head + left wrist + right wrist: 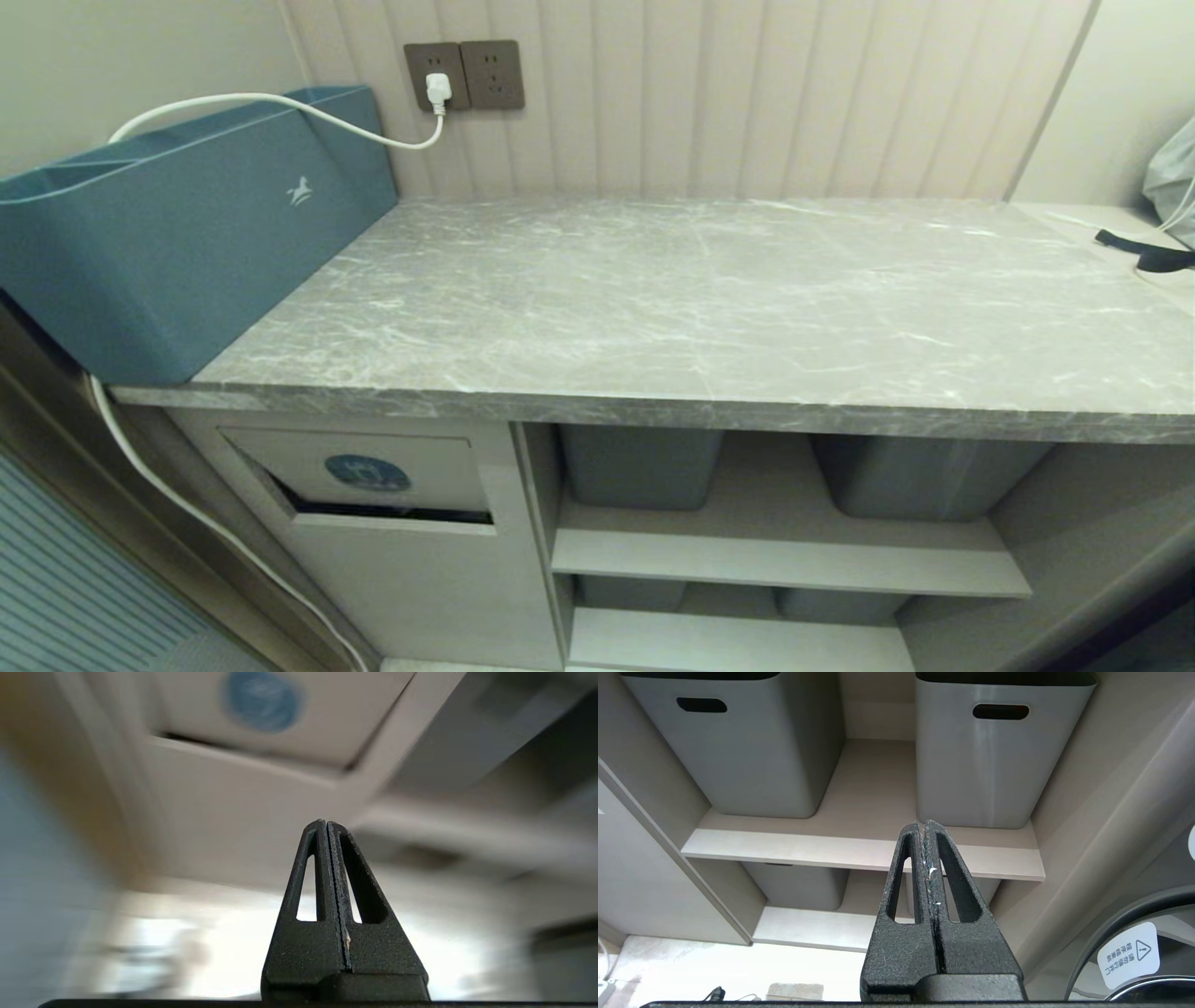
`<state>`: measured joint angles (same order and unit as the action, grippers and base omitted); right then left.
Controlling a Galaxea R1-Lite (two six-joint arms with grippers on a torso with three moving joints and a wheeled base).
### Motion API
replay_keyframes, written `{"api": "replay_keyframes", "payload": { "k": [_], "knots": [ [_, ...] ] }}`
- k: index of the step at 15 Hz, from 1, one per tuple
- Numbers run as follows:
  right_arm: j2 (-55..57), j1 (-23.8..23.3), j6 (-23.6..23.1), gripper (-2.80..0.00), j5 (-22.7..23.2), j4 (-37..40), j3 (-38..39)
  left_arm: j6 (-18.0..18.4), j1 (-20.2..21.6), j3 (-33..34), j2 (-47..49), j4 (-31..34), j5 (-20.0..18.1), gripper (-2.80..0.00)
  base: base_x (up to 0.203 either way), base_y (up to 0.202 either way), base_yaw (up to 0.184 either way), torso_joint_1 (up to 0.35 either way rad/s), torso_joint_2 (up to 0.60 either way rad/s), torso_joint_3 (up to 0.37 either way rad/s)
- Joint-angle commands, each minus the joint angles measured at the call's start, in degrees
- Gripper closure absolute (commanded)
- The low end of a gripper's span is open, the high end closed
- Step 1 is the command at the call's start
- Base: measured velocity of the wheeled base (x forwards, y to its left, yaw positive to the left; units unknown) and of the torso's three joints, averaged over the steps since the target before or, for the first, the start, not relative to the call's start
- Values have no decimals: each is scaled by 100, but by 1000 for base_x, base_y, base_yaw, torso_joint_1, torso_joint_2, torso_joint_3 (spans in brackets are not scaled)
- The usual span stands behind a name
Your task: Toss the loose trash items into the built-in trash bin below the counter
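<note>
The grey marble counter [709,308] fills the head view and nothing lies on the middle of its slab; the loose trash items are out of view. Under its left end is the built-in trash bin [392,551], a beige panel whose flap [369,467] with a round blue sticker [367,473] is tilted, leaving a dark slot along its lower edge. My left gripper [325,823] is shut with nothing in it, low in front of that panel, with the flap's sticker [261,701] ahead. My right gripper [923,823] is shut and empty, facing the shelves. Neither arm shows in the head view.
A large blue-teal box [187,233] stands on the counter's left end, a white cable [280,103] running from it to a wall socket [464,75]. Grey plastic tubs [738,742] [994,746] sit on the beige shelves [784,560]. A black strap [1144,250] lies at the far right.
</note>
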<state>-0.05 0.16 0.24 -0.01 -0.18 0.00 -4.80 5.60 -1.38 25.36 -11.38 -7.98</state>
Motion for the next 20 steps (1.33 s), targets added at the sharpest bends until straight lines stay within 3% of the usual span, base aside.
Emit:
{"api": "replay_keyframes", "payload": {
  "k": [1, 2, 3, 4, 7, 12, 20],
  "knots": [
    [-4, 2, 2, 0, 1, 0, 0, 1419, 88, 91, -926, 481, 348, 0, 0, 0, 0, 0, 0, 0],
    [-4, 2, 2, 0, 1, 1, 0, 1327, 116, 128, -921, 917, 616, 0, 0, 0, 0, 0, 0, 0],
    [-4, 2, 2, 0, 0, 1, 0, 1056, 117, 138, -913, 1181, 606, 0, 0, 0, 0, 0, 0, 0],
    [-4, 2, 2, 0, 1, 1, 0, 1013, -43, 138, -882, 1218, 571, 0, 0, 0, 0, 0, 0, 0],
    [-4, 2, 2, 0, 1, -2, 0, 1017, -953, 136, -814, 1225, 611, 0, 0, 0, 0, 0, 0, 0],
    [-4, 2, -87, 0, 10, -8, 0, 1089, -613, 139, -2442, 1221, 693, 0, 0, 0, 0, 0, 0, 0],
    [-4, 2, -16, 0, -8, 1, 0, 1103, -560, 147, -2518, 1200, 683, 0, 0, 0, 0, 0, 0, 0]
  ]
}}
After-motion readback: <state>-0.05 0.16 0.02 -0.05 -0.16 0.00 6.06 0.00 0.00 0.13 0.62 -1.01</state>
